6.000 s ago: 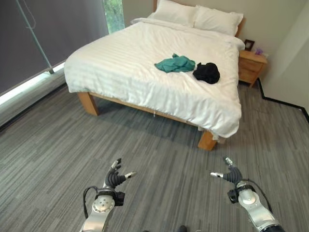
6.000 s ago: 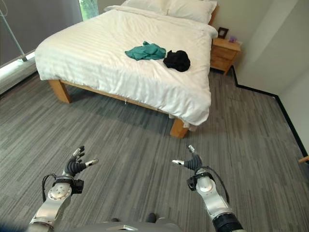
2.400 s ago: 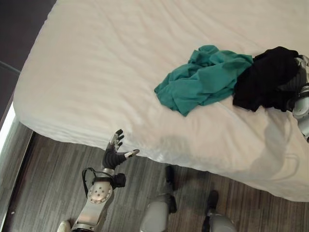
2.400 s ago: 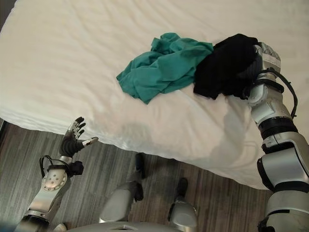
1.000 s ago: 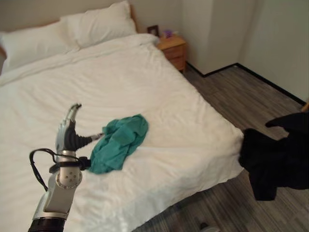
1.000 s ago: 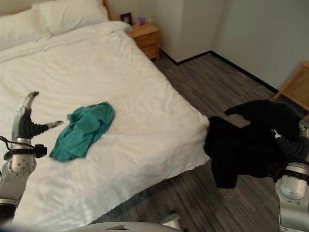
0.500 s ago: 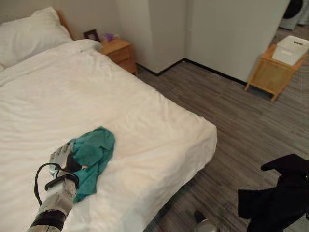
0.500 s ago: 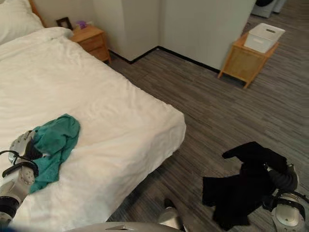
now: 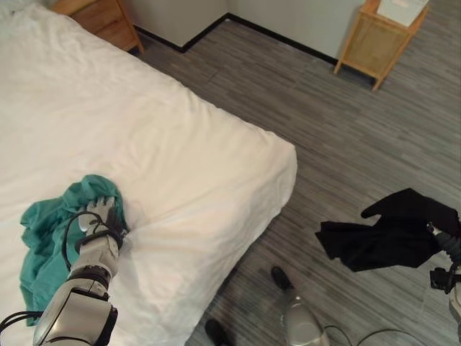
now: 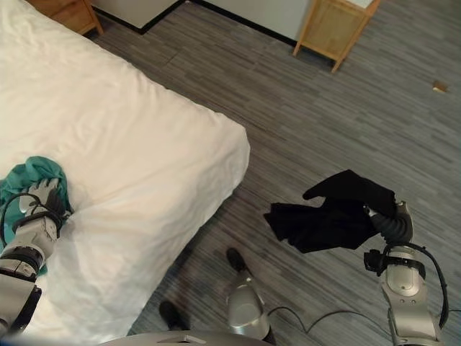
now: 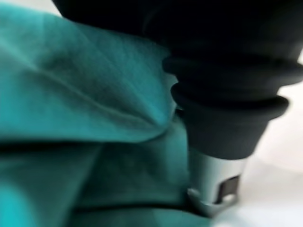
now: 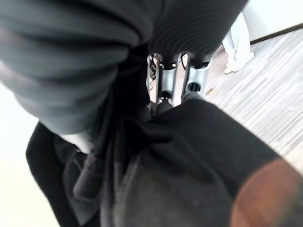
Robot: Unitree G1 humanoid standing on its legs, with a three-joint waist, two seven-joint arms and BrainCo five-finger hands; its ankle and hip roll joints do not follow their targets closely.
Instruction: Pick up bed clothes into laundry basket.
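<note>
Two garments are in play, one teal and one black; the teal garment [image 9: 43,238] lies crumpled on the white bed [image 9: 166,151] at the lower left of the head views, and the left hand [image 9: 101,220] rests on its right edge with the fingers spread wide on the cloth; the left wrist view shows teal folds pressed close against the dark cover. The black garment [image 10: 331,213] hangs above the grey plank floor [image 9: 346,137] at the lower right, well apart from the bed's corner; the right hand [image 10: 392,223] has its fingers curled round the cloth, and the right wrist view shows the black fabric bunched against silver fingers [image 12: 166,86]. One wooden side table [image 9: 374,43] stands at the upper right with a white container [image 9: 402,9] on top; one wooden nightstand [image 9: 97,18] shows at the upper left beside the bed.
</note>
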